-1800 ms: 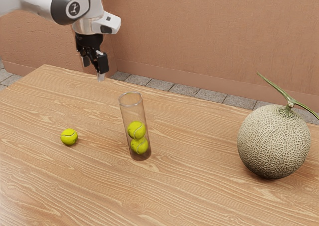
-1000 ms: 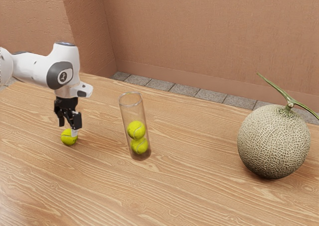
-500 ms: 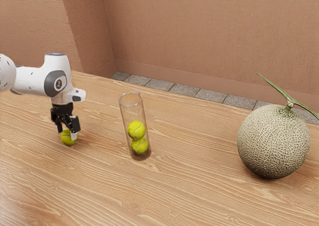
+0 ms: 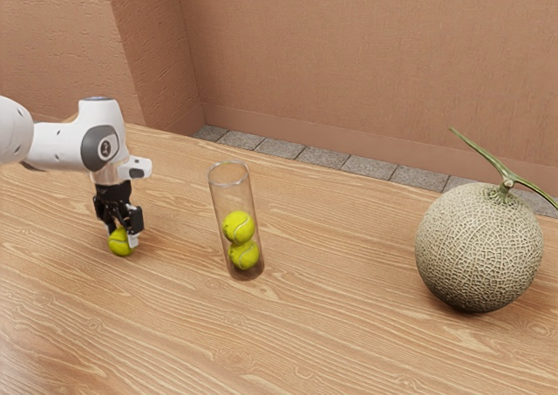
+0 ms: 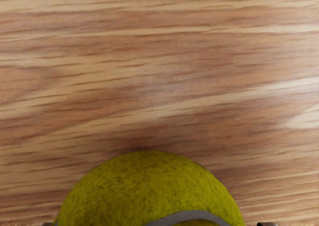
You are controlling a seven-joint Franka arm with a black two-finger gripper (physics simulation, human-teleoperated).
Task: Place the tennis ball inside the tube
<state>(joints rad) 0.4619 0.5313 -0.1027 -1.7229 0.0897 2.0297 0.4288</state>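
Yellow-green, the tennis ball (image 4: 118, 244) sat at the hand (image 4: 121, 237), whose hold could not be told; counter (image 4: 179, 260) stretched between hand and upright tube (image 4: 234, 198).

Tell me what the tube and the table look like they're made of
The tube looks like clear plastic, possibly glass, smooth and glossy: the balls inside show through its wall. The table looks like wood, or a wood print, with a satin finish: streaky grain and a soft sheen.
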